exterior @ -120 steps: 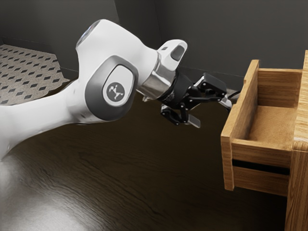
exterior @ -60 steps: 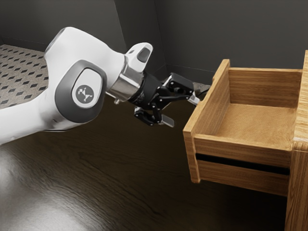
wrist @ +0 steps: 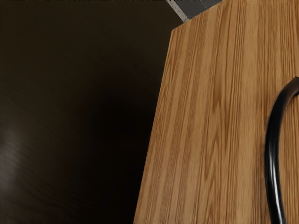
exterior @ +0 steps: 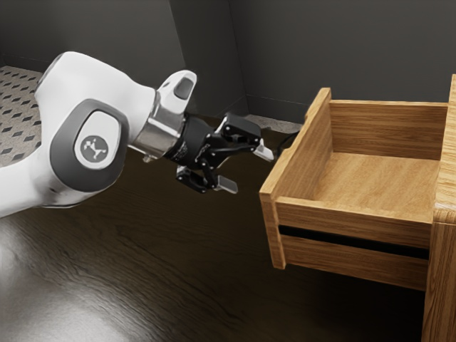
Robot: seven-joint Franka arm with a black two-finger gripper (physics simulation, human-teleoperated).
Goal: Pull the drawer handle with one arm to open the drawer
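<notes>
Where the dark wooden floor (exterior: 142,285) spreads under everything, the white arm (exterior: 85,142) comes in from the exterior view's left and reaches toward its right. A wooden cabinet (exterior: 443,278) stands at the exterior view's right edge. Its drawer (exterior: 370,178) juts well out toward the arm, with the bare inside showing. The claw (exterior: 248,171) hangs just beside the drawer's front panel (wrist: 215,121), its two fingers spread wide and gripping nothing. Whether the upper finger touches the panel, I cannot tell. On that panel, in the wrist view, the thin black handle (wrist: 270,154) curves off to one side of the hand.
</notes>
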